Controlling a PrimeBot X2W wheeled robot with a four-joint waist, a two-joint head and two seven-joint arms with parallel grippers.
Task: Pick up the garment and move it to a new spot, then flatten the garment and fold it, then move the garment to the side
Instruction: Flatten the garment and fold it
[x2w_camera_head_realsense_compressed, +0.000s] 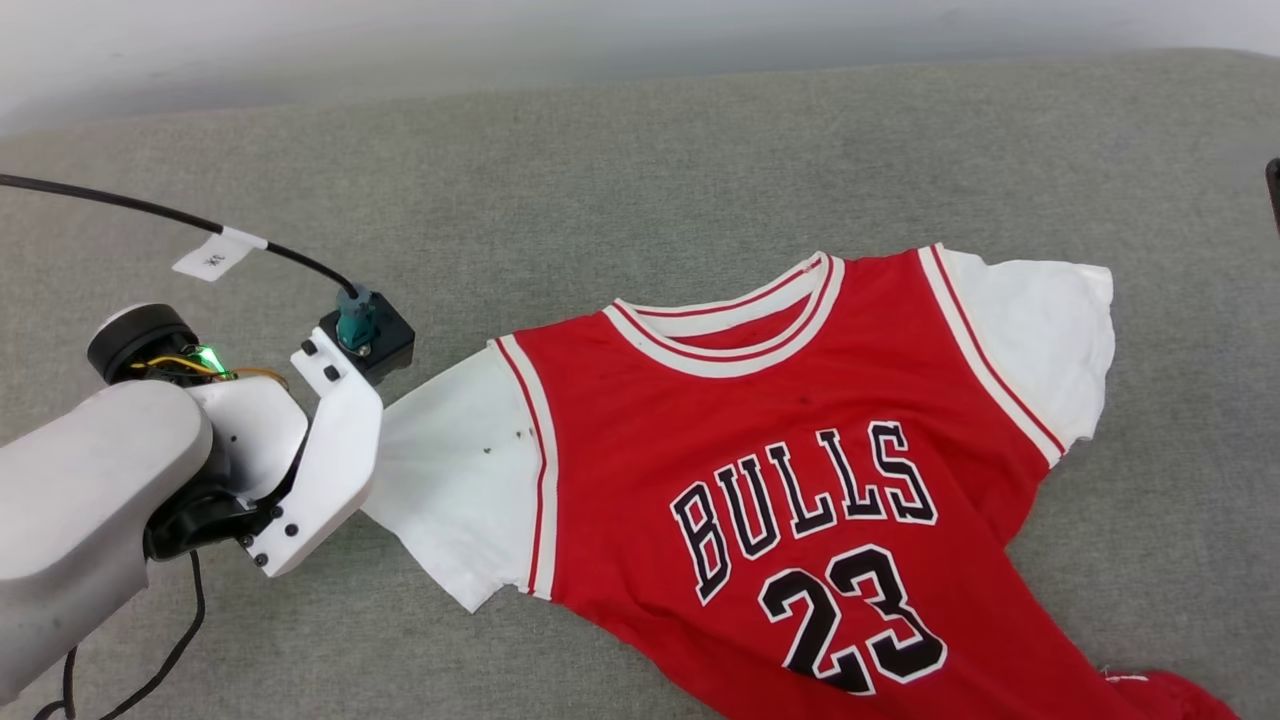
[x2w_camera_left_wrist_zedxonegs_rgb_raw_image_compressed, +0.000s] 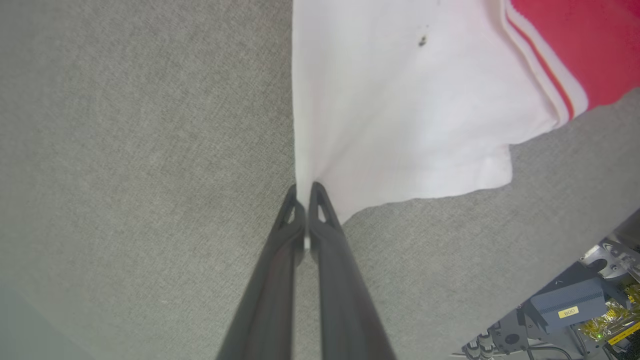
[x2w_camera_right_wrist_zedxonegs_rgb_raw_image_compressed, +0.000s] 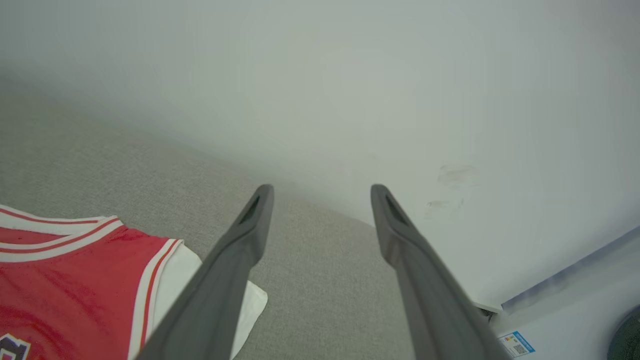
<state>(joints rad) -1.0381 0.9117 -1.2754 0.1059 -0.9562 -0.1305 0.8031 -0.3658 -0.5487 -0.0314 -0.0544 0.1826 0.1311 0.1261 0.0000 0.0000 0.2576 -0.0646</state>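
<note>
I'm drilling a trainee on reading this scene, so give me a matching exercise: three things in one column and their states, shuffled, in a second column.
Things:
1. left gripper
2. right gripper
3. garment

States:
A. lies front up on the grey surface
B. shut on a corner of the white sleeve
C. open, holding nothing

Pairs: 1-B, 2-C, 3-A.
</note>
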